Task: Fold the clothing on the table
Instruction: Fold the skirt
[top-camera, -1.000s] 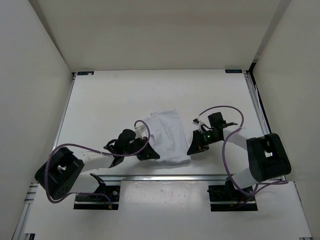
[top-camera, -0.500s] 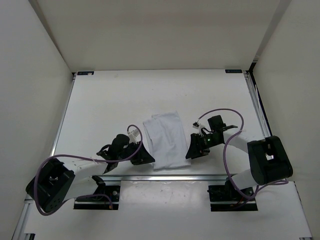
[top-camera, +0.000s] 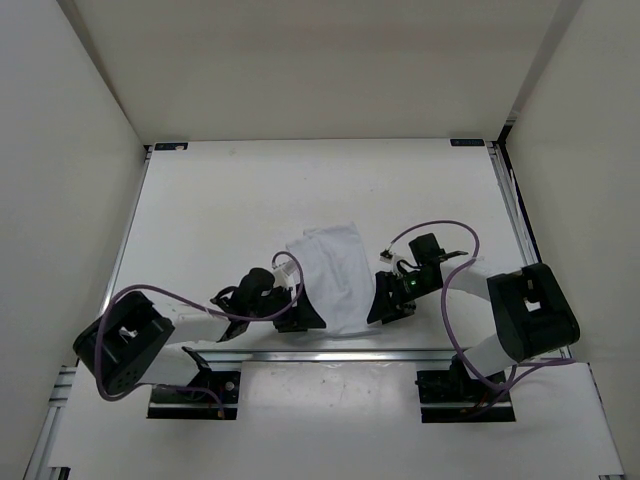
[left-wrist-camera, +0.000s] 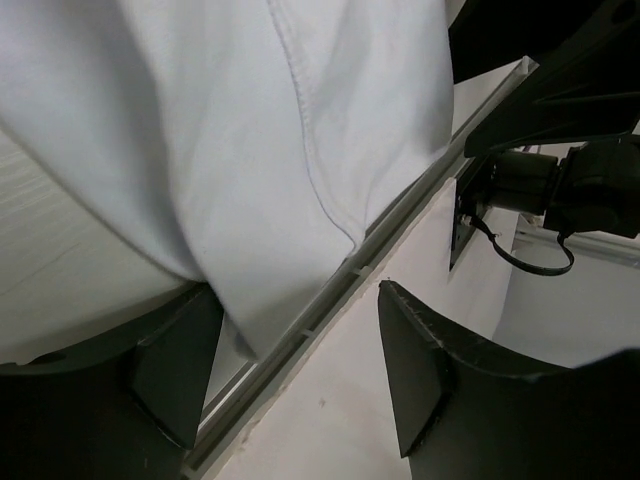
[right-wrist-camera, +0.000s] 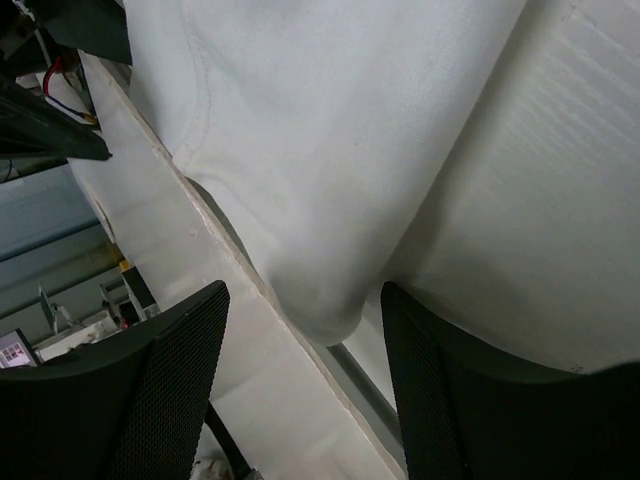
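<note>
The clothing (top-camera: 335, 275), a plain white folded strip, lies on the table (top-camera: 220, 200) and reaches the near rail. My left gripper (top-camera: 301, 318) stands open at its near left corner. My right gripper (top-camera: 386, 305) stands open at its near right corner. In the left wrist view the clothing (left-wrist-camera: 250, 150) ends at the rail, its edge against one finger of the open left gripper (left-wrist-camera: 300, 385). In the right wrist view a rounded corner of the clothing (right-wrist-camera: 320, 200) hangs loose between the fingers of the open right gripper (right-wrist-camera: 305, 375).
A metal rail (top-camera: 300, 353) runs along the table's near edge right under both grippers. White walls (top-camera: 70, 150) close in the left, right and back. Purple cables (top-camera: 455, 290) loop over both arms.
Both grippers have opened and let go of the clothing, which now lies flatter at the near edge. The left arm swung left, then came back to the clothing's corner.
</note>
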